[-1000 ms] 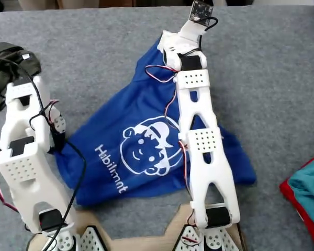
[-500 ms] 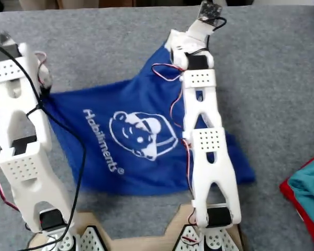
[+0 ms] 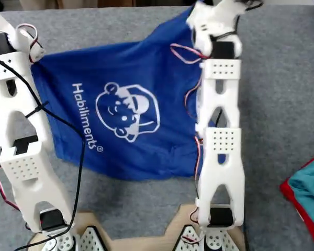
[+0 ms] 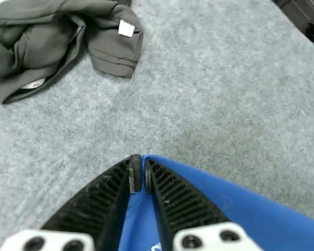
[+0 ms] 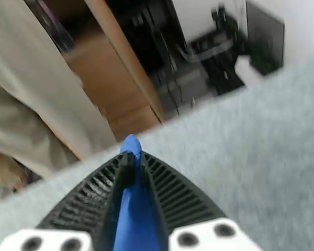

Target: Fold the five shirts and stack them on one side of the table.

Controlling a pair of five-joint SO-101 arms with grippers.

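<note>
We hold the blue shirt (image 3: 131, 120) stretched over the middle of the tabletop (image 3: 282, 94). Our left fingers (image 4: 132, 175) are pinched on its ten o'clock corner and our right fingers (image 5: 126, 167) on its one o'clock corner, which we judge keeps the far edge taut and flattens the cloth for folding. A crumpled grey shirt (image 4: 57, 31) lies near the left fingers, and a teal and red pile (image 3: 306, 191) sits at four o'clock.

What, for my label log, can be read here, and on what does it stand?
Blue shirt: one white word beside a cartoon face; it is a brand name, so not quoted.
Grey shirt: white tag, too small to read.
</note>
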